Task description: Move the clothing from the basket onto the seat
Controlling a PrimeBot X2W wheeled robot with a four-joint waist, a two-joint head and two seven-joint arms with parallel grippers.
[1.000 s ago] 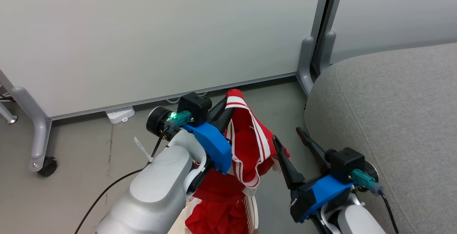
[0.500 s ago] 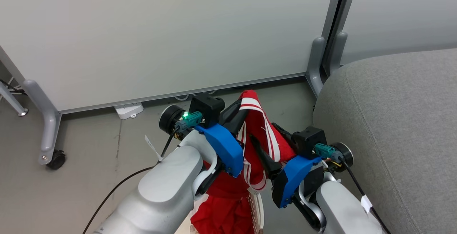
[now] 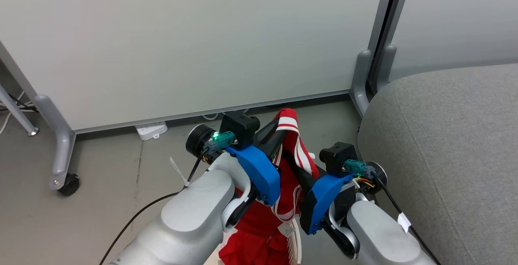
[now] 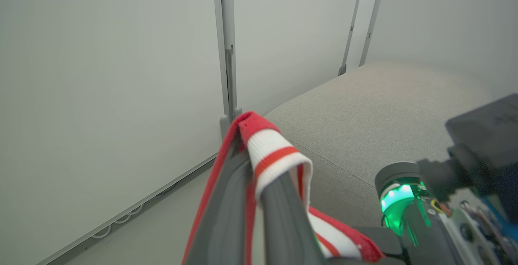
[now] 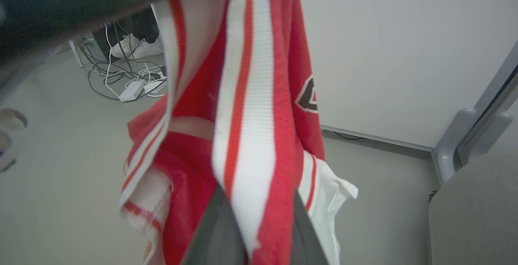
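Clothing (image 3: 299,153) hangs between left claw (image 3: 275,133) and right claw (image 3: 301,172) — seat (image 3: 445,143) at right.

office or lab test bay, not a home — pale partition panels (image 3: 182,42) on grey feet, one with a caster (image 3: 68,185), over a bare grey floor (image 3: 101,192). power strip (image 3: 151,130) under the panel edge, loose cables (image 5: 121,75) across the floor. one grey sofa (image 3: 445,155) pushed against the partitions — the sole furnishing.

A big white board (image 3: 182,46) stands on grey legs (image 3: 62,143); one leg has a small black wheel (image 3: 68,185). A white plug box (image 3: 151,130) lies on the grey floor (image 3: 60,228) by it. White shoes (image 5: 135,47) stand near tangled wires (image 5: 107,77).
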